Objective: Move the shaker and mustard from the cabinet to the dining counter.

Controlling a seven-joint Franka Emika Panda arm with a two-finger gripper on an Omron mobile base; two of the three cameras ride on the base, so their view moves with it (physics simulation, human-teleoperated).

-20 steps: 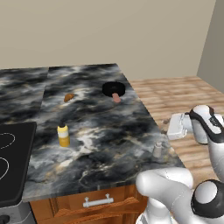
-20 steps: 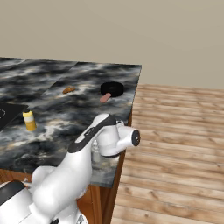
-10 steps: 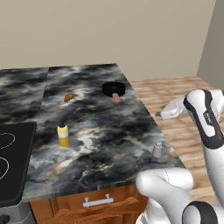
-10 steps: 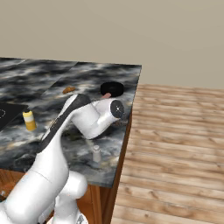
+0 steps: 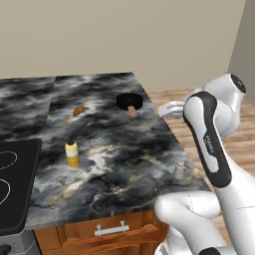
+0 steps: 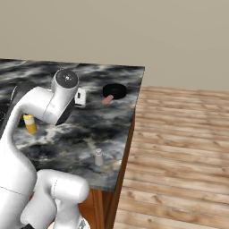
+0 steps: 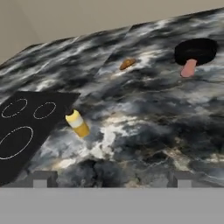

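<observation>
The shaker [image 5: 179, 170] [image 6: 98, 157], a small grey cylinder, stands upright on the dining counter [image 5: 124, 144] [image 6: 112, 116] near its right edge. The mustard [image 5: 72, 153] [image 6: 30, 123] [image 7: 78, 124], a yellow squeeze bottle, stands upright on the same dark marbled slab further left. My gripper [image 7: 111, 180] hangs open and empty above the counter's right part, raised well over the shaker and looking across the slab toward the mustard. In the left base view the gripper's white hand [image 5: 168, 107] shows beside the arm's upper link. The cabinet shows below the counter.
A black pan [image 5: 129, 101] [image 7: 195, 50] with a pink handle lies at the counter's far right. A small brown item [image 5: 78, 110] [image 7: 127, 64] lies left of it. A black cooktop [image 5: 12, 184] [image 7: 26, 131] covers the counter's left end. Wooden floor [image 6: 179, 147] lies right of the counter.
The arm has swung up and in over the counter, carrying the open hand away from the shaker. Shaker and mustard have not moved.
</observation>
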